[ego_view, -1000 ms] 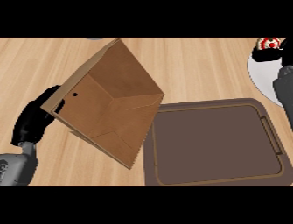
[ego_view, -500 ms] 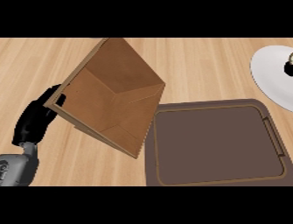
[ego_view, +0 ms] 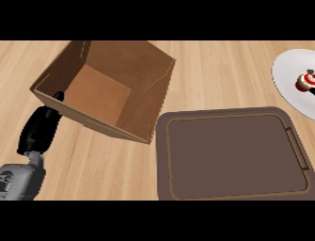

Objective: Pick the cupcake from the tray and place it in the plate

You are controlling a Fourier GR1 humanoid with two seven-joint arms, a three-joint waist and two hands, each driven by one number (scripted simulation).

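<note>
Pale wood grain runs across the bench (ego_view: 222,66), which carries a brown tray (ego_view: 232,157) at lower centre, an open cardboard box (ego_view: 104,89) up and to the left of it, and a white plate (ego_view: 295,92) at the right edge. On the plate sits the cupcake (ego_view: 307,81), upright, its long axis rising from a dark red base through red and white frosting to a small dark top; seen from steeply above, that top points toward the upper part of the view. The black tip of the right hand stretches from its foot toward the lower right across the plate. The tray holds nothing and its near corner lies just beside the box's lower corner. The left hand (ego_view: 40,129) comes up from the lower left on a grey forearm, black, lying against the box's left wall with its tip at the rim; whether its fingers are apart or closed on the wall cannot be told. The right hand shows only by this tip, at the right edge. Compared with half a second ago, the box has tipped so that its open mouth now faces up and its inner floor shows, and the plate appears more fully with the cupcake nearer its middle.
</note>
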